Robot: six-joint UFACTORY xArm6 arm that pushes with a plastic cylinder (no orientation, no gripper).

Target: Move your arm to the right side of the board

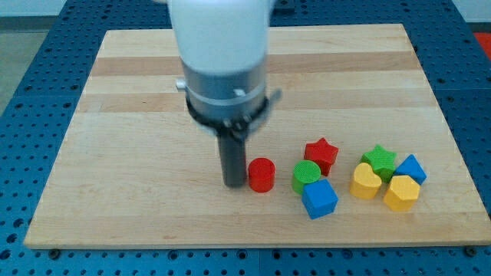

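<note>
My tip (234, 184) rests on the wooden board (138, 153) near its lower middle. It is just left of a red cylinder (261, 175), touching or almost touching it. To the right stand a green cylinder (306, 175), a red star (321, 155) and a blue cube (319, 198). Further right is a cluster: a yellow heart (366, 182), a green star (380, 160), a blue triangular block (411, 169) and a yellow hexagon (401, 192). The arm's white and grey body (222, 54) rises above the rod and hides part of the board's top.
The board lies on a blue perforated table (31, 92) that shows on all sides. All the blocks sit in the board's lower right part.
</note>
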